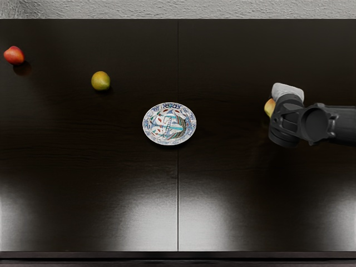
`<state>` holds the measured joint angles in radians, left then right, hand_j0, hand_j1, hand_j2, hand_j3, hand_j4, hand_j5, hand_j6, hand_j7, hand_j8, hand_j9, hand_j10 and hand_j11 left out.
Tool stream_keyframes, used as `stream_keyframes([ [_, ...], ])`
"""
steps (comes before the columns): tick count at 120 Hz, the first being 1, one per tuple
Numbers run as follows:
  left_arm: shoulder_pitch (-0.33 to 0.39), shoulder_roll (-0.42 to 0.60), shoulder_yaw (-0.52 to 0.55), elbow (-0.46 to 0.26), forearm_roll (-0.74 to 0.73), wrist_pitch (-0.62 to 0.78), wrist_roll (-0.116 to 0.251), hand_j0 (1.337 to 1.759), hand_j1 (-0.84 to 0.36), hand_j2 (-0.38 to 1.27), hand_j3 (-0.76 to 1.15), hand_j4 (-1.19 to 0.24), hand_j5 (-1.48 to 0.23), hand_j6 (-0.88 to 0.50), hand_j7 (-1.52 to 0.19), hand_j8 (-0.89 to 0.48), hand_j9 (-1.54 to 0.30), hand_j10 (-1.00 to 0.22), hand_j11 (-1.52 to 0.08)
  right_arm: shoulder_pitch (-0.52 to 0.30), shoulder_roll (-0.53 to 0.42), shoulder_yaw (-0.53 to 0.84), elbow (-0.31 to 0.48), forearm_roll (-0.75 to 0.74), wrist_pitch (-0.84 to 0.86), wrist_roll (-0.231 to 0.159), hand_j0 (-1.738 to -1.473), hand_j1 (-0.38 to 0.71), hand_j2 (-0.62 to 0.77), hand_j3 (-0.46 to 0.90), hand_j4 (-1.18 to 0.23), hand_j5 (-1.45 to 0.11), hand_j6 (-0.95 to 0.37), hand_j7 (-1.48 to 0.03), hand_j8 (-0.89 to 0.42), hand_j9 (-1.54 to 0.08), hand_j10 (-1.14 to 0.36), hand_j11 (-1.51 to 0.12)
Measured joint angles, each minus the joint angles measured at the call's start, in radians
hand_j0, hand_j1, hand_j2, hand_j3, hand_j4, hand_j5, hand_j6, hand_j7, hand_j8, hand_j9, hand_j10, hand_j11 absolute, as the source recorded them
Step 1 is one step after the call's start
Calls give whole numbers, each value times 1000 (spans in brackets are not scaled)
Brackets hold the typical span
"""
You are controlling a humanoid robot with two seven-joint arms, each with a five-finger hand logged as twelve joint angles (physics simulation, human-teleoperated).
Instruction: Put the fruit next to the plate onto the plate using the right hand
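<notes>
A patterned blue-and-white plate (pixel 169 123) sits at the middle of the dark table. To its right, an orange-yellow fruit (pixel 270 107) shows only as a sliver, mostly covered by my right hand (pixel 280 99). That hand's arm comes in from the right edge, and its dark wrist and white back hide the rest of the fruit. Hand and fruit are well to the right of the plate. I cannot see whether the fruit is on the table or lifted.
A yellow-green fruit (pixel 100 80) lies to the upper left of the plate. A red fruit (pixel 14 55) lies at the far left near the back. The table's far edge meets a grey wall (pixel 178 8).
</notes>
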<state>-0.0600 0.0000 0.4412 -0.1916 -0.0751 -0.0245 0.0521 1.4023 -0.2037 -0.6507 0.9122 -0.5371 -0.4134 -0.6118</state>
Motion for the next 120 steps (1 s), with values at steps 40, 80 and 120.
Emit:
stream_keyframes([
  [40,-1,0,2,0,0,0,0,1658,71,46,0,-231,-301,-231,-301,-231,-301,-231,-301,1,4,0,4,-2,5,0,-1651,172,-36,-2,-461,-669,-317,-685,-411,-676,-543,-675],
  [80,-3,0,2,0,0,0,0,1658,71,46,0,-232,-301,-231,-301,-231,-301,-232,-301,5,-2,1,16,1,9,1,-1652,167,54,-1,-512,-742,-345,-737,-433,-733,-571,-735],
  [120,-3,0,1,1,0,0,0,1658,71,46,0,-231,-301,-231,-301,-231,-301,-231,-301,83,-86,6,175,-2,-2,2,-1650,115,30,-1,-545,-803,-379,-779,-459,-793,-590,-796],
])
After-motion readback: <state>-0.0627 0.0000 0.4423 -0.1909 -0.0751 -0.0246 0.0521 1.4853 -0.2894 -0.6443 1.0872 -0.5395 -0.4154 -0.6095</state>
